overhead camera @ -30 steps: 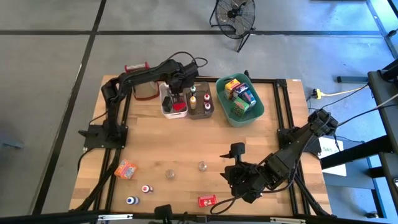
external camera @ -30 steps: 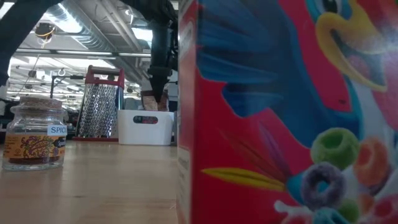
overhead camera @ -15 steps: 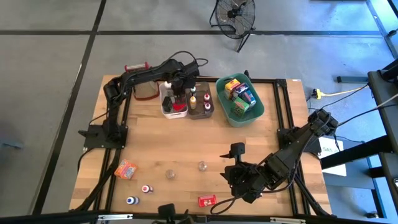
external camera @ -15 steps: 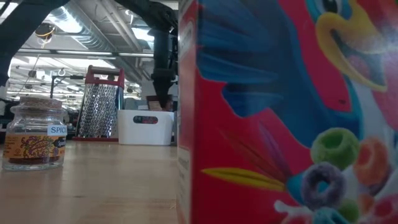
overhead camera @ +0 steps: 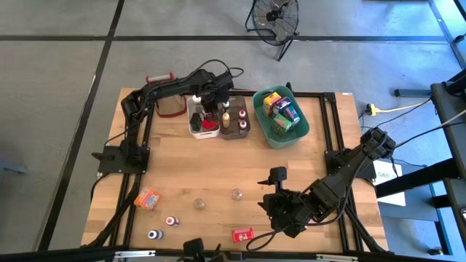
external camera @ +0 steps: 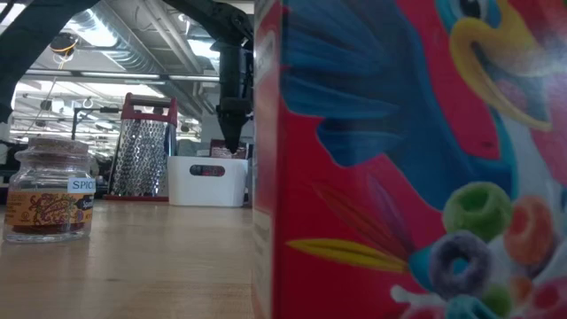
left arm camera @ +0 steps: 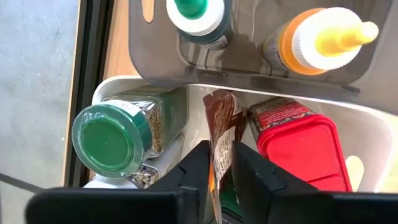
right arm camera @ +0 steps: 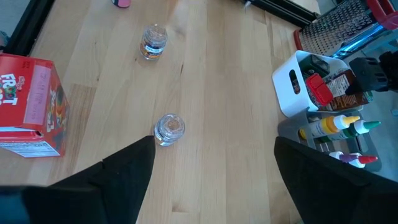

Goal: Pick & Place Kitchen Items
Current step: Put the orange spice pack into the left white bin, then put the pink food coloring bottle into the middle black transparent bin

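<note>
Sinking deeper into the white bin [left arm camera: 367, 134] than a second ago, with the left gripper [left arm camera: 221, 148] starting to release the brown packet [left arm camera: 222, 118] between both fingers. Releasing the packet upright, squeezed in between the green-capped jar [left arm camera: 115, 140] and the red-lidded box [left arm camera: 298, 146].

Probably doing the putting-down step now. Going slowly for this part: lowering straight down, not tilting, not bumping the jar or the box. Opening the fingers only after setting the packet on the bottom of the bin. Then lifting straight up, taking care not to drag the packet back out or catch the bin's wall.

Waiting near the front of the table with the right gripper [right arm camera: 214, 146], fingers spread wide apart, holding nothing. Leaving the cereal box [right arm camera: 28, 102] and the little glass jar [right arm camera: 169, 127] on the wood for later.
</note>
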